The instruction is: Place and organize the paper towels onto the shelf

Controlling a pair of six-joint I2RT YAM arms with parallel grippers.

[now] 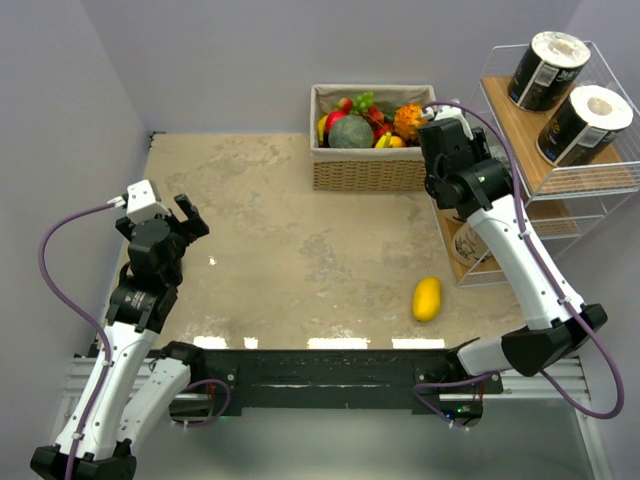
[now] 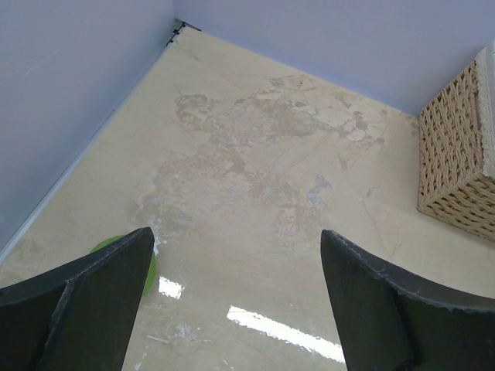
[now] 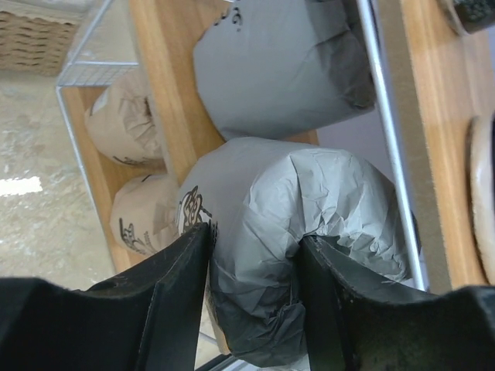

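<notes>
The shelf (image 1: 600,185) stands at the right edge of the table. Two black paper towels (image 1: 547,70) (image 1: 583,124) stand on its top board, and a tan one (image 1: 468,243) shows on the bottom board. In the right wrist view my right gripper (image 3: 255,255) is half open around a grey roll (image 3: 309,209) over the middle board (image 3: 166,69), one finger on its side and the other pressed into its crumpled end. A second grey roll (image 3: 278,69) sits just behind it. Two tan rolls (image 3: 124,124) (image 3: 143,216) lie on the board below. My left gripper (image 1: 185,215) (image 2: 236,263) hangs open and holds nothing, over the table's left side.
A wicker basket (image 1: 365,170) of fruit stands at the back centre, its corner (image 2: 456,170) in the left wrist view. A yellow mango (image 1: 427,298) lies on the table near the shelf's foot. Something green (image 2: 151,270) peeks from behind the left finger. Walls close the left and back.
</notes>
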